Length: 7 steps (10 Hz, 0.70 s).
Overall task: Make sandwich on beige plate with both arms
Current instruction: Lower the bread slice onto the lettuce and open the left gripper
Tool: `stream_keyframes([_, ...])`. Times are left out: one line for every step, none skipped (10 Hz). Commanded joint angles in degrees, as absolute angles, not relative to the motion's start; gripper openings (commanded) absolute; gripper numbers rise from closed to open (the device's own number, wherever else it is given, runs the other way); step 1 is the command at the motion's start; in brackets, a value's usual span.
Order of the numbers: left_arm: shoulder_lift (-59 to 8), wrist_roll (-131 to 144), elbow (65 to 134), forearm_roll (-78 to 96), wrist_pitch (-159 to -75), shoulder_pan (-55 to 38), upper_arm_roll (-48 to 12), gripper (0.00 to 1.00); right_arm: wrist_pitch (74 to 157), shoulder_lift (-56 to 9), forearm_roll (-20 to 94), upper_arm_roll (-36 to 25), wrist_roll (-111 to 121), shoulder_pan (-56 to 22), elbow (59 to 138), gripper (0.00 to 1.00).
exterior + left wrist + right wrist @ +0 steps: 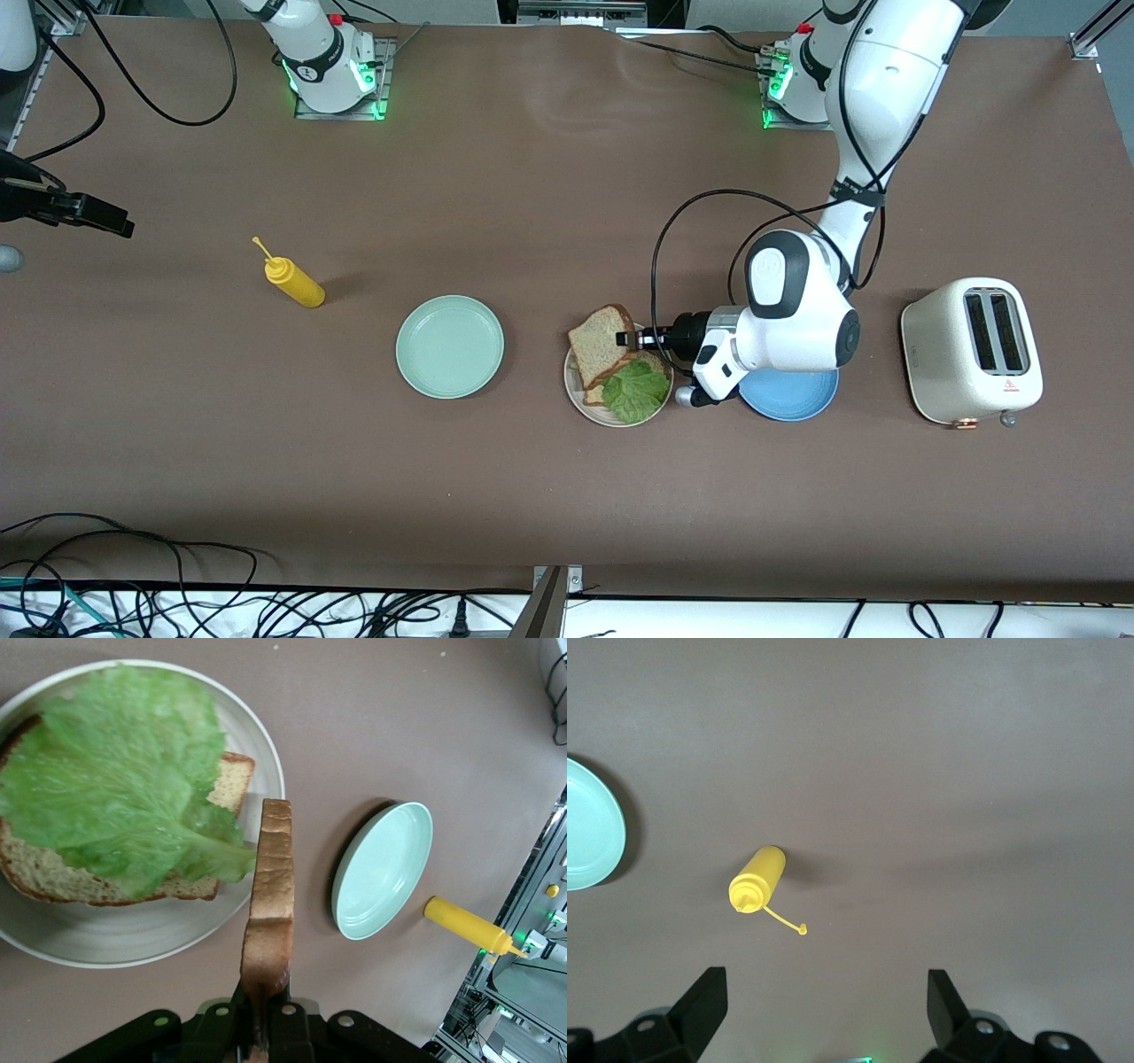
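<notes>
Wrist-only: lettuce (124,780) under bread slice (268,904)

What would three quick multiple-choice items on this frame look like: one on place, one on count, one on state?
1. Where does the lettuce leaf lie?
A. on the mint plate
B. on the bread slice on the beige plate
C. on the toaster

2. How many plates are on the table?
A. two
B. three
C. four

3. What is the left gripper doing?
A. shut on the second bread slice
B. open over the toaster
C. shut on the mustard bottle

Key: 1 B, the leaf covers the lower slice on the beige plate. 2 B, beige, mint green plate and blue plate. 3 A, the left wrist view shows the slice clamped edge-on over the plate's rim.
</notes>
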<state>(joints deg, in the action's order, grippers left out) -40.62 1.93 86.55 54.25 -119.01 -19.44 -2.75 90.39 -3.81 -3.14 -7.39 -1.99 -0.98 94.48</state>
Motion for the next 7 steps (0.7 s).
stream_keyframes([-42.45,0.70,84.46,56.25,-118.92,-19.25,-2.55,0.00,90.61,-3.43,-2.99,-8.26,-2.11,-1.67,94.75,1.00])
stream_keyframes([-42.80,-0.08,84.46,56.25,-118.92,-18.90,-2.37,0.00,90.53,-3.43,-2.99,-8.26,-2.20,-1.67,94.75,1.00])
stream_keyframes([-43.15,-1.39,84.55,56.16,-118.92,-18.46,-2.29,0.04,90.61,-3.51,-2.90,-8.35,-2.20,-1.50,94.75,1.00])
stream_keyframes([-43.50,-2.36,84.55,56.34,-118.92,-18.02,-2.29,0.14,90.44,-3.52,-2.64,-8.35,-2.28,-1.49,94.75,1.00])
stream_keyframes([-43.77,-2.46,84.55,56.34,-118.92,-17.67,-2.20,0.20,90.35,-3.52,-1.51,-8.44,-2.81,-1.41,94.75,1.00])
stream_keyframes([-44.03,-2.46,84.55,56.25,-118.92,-17.23,-2.20,0.28,90.35,-3.52,-1.23,-8.35,-4.81,-1.49,94.75,1.00])
stream_keyframes([-44.12,-2.55,84.55,56.25,-118.92,-17.05,-2.20,0.38,90.61,-3.52,0.86,-8.44,-6.14,-1.49,94.83,1.00])
